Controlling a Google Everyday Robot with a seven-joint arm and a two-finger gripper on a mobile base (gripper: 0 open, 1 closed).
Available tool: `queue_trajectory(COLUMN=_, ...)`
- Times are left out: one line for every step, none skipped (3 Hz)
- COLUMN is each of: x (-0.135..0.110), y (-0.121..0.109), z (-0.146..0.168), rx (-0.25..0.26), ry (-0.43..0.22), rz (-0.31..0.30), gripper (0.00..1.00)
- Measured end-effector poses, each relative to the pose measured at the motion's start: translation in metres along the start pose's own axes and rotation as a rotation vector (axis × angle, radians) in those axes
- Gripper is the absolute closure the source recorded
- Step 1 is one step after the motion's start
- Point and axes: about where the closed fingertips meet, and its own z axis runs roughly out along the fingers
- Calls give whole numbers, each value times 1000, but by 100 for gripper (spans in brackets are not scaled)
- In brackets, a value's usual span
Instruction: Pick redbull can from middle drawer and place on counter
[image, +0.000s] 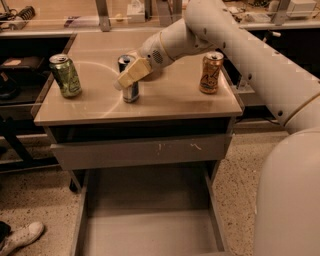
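The redbull can, slim, dark blue and silver, stands upright on the beige counter, left of its middle, by the faint white arc. My gripper reaches in from the upper right. Its tan fingers lie across the can's upper half and are wide open. The can's base rests on the counter. The middle drawer is pulled out below, its flat grey bottom bare.
A green can stands at the counter's left edge and an orange-gold can at its right. A closed grey drawer with a scuffed front sits under the counter. My white arm fills the right side. A shoe lies on the floor at bottom left.
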Motion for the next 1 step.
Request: queue_trajectory(x=0, y=0, z=0, rx=0, ry=0, rz=0, gripper=0)
